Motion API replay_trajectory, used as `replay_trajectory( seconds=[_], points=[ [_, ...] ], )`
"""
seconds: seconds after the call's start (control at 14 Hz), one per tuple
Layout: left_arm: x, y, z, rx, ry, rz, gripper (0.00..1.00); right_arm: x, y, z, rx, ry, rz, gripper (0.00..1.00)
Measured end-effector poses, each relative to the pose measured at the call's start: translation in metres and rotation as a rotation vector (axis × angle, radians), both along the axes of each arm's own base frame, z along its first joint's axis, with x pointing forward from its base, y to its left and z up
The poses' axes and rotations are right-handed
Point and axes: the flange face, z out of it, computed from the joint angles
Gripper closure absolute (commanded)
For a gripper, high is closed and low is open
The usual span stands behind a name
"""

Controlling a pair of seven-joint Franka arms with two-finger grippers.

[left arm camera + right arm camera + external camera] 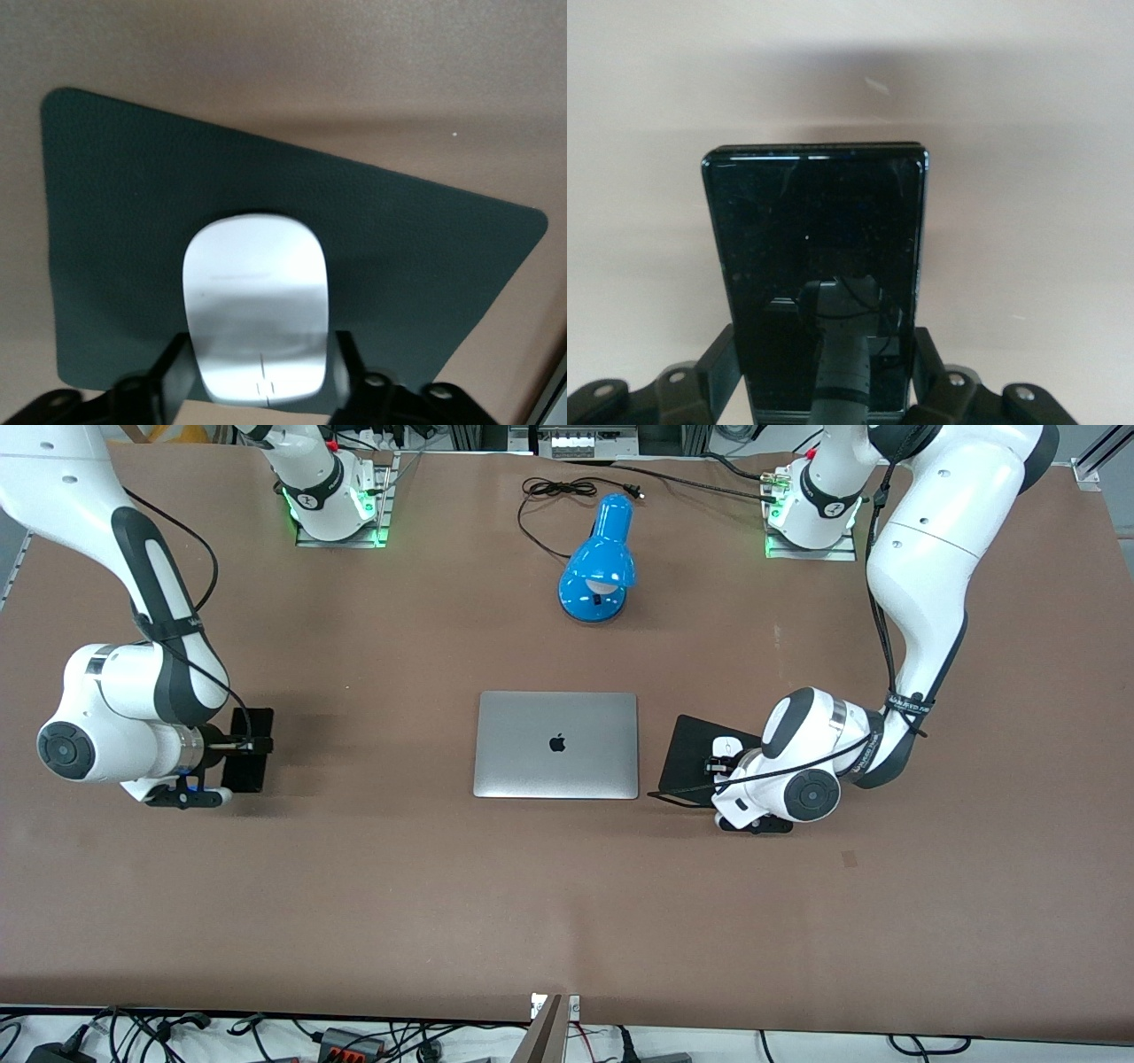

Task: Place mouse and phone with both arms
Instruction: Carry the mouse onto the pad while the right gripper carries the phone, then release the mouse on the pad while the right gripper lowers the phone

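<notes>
The white mouse (pixel 728 746) (pixel 255 301) rests on a black square pad (pixel 691 755) (pixel 115 221) beside the laptop, toward the left arm's end of the table. My left gripper (pixel 719 763) (pixel 261 365) straddles its front end. Its fingers (pixel 174 370) stand a sliver off the mouse's sides, so it is open. Toward the right arm's end, the black phone (pixel 257 722) (pixel 815 239) sits flat between the fingers (pixel 722 363) of my right gripper (pixel 251 747) (pixel 824 372), which is shut on its long edges. The phone is clear of the table.
A closed silver laptop (pixel 556 744) lies at mid-table between the two grippers. A blue desk lamp (pixel 598 562) stands farther from the front camera, its black cord (pixel 558 491) looping toward the arms' bases. Bare brown tabletop spreads nearer the camera.
</notes>
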Motion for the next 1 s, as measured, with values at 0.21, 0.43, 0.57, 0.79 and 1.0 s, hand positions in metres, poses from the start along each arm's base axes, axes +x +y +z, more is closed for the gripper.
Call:
replay_trajectory(
  seconds=[0.21, 0.43, 0.57, 0.79, 1.0],
  points=[
    [0.007, 0.011, 0.009, 0.001, -0.006, 0.016, 0.00, 0.005, 0.067, 0.002, 0.035, -0.027, 0.014, 0.71],
    [0.016, 0.038, 0.056, 0.027, 0.007, 0.039, 0.00, 0.001, 0.146, -0.013, 0.008, -0.060, -0.001, 0.71],
    [0.019, 0.054, 0.113, 0.047, -0.021, 0.050, 0.00, -0.007, 0.192, -0.023, -0.012, -0.075, 0.032, 0.70],
    [0.011, 0.059, 0.218, 0.073, -0.123, 0.048, 0.00, -0.019, 0.234, -0.029, -0.049, -0.083, 0.068, 0.70],
    [-0.011, 0.081, 0.320, 0.103, -0.235, 0.081, 0.00, -0.027, 0.256, -0.040, -0.056, -0.075, 0.081, 0.70]
  ],
)
